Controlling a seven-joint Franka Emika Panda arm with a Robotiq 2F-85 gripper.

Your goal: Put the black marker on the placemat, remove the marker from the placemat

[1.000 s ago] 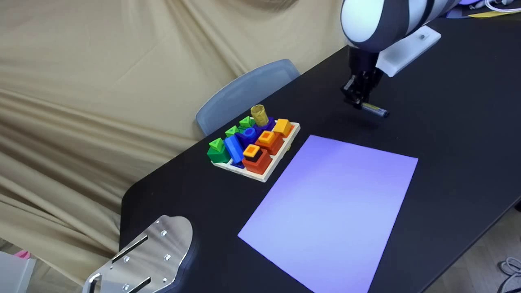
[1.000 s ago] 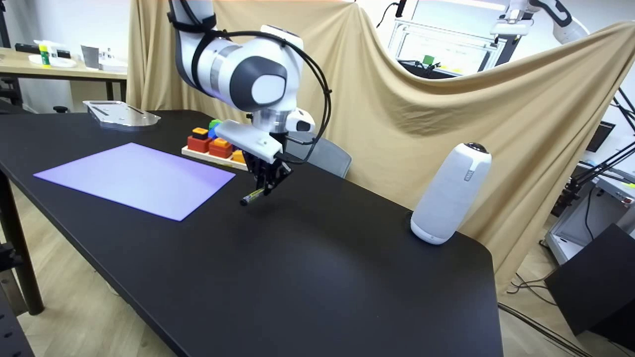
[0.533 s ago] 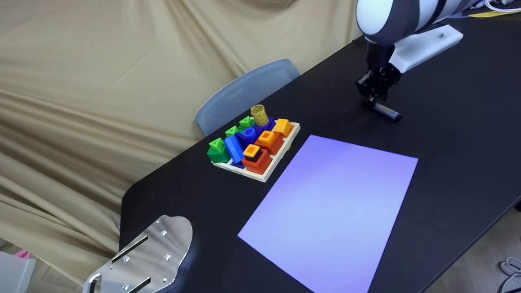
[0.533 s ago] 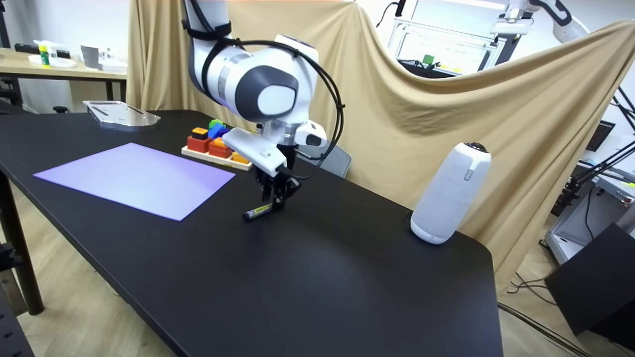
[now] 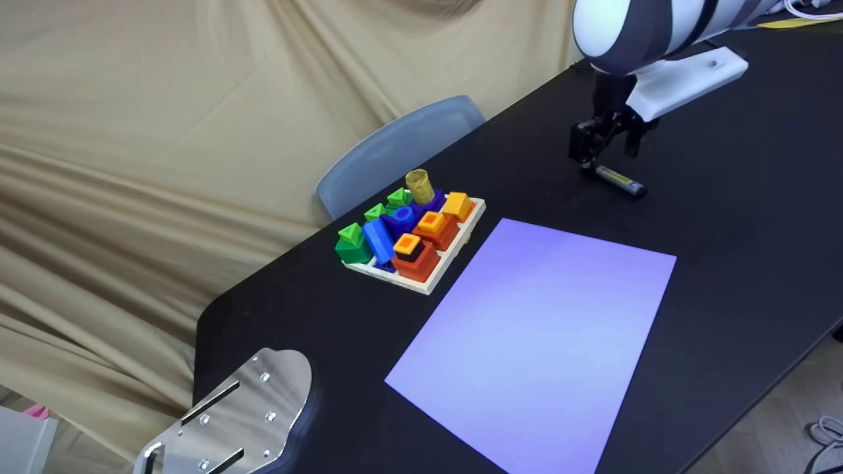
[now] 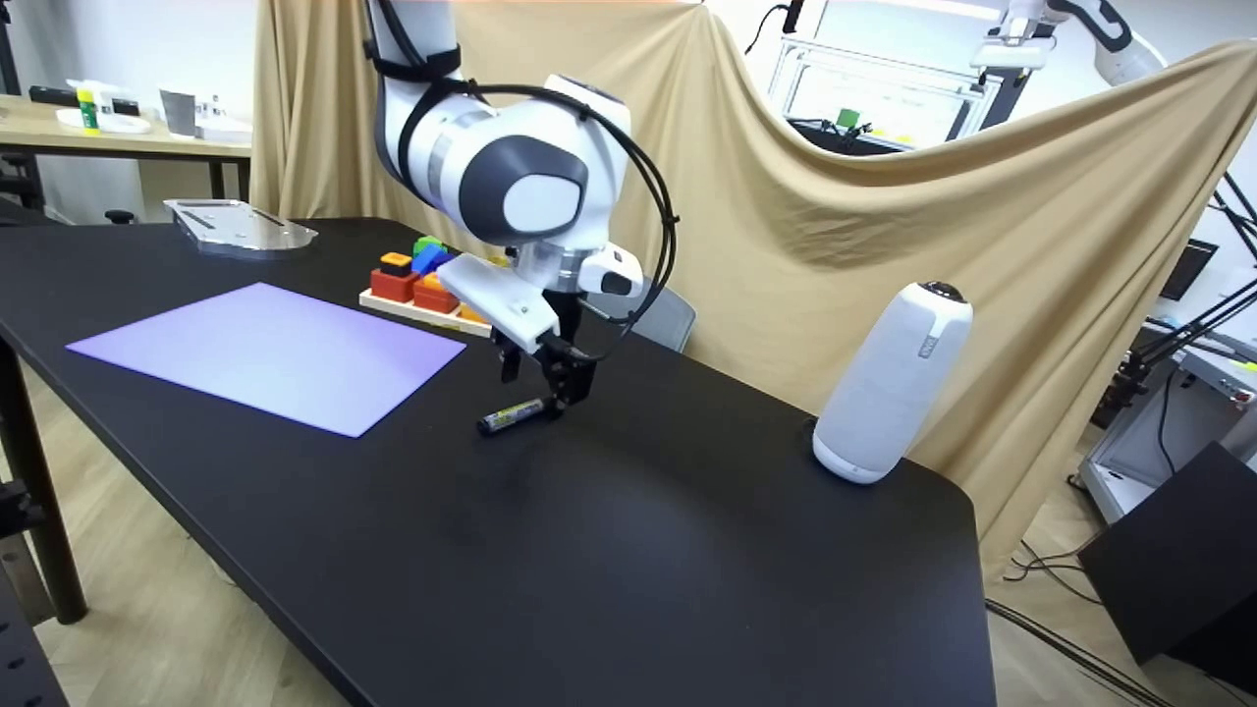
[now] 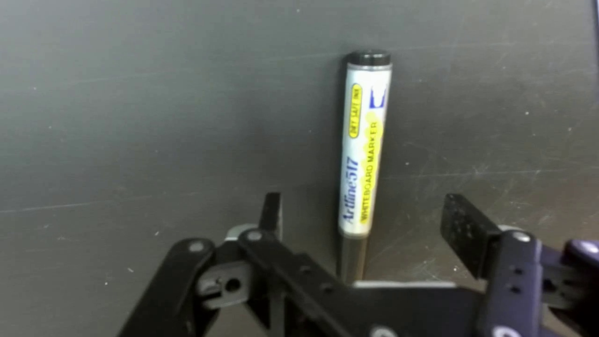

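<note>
Near the edge of the table [image 5: 744, 217] by the tan curtain [image 5: 164, 131], a pale tray [image 5: 425, 286] holds bright blocks [image 5: 403, 217] (a gold cylinder [image 5: 419, 186] among them), a chair [image 5: 398, 155] just beyond. A metal plate [image 5: 244, 409] lies by one short edge, a white device [image 6: 889, 393] near the opposite end's corner.

Black marker [image 7: 362, 154] lbl: "Artline 517", "WHITEBOARD MARKER" & "DRY SAFE INK" (ylw oval). Wht device [image 6: 889, 393]: logo too sm. to read.

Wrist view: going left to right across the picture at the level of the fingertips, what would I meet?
A fingertip, then the white-labelled black marker with black table showing on both sides of it, then the opposite fingertip.
</note>
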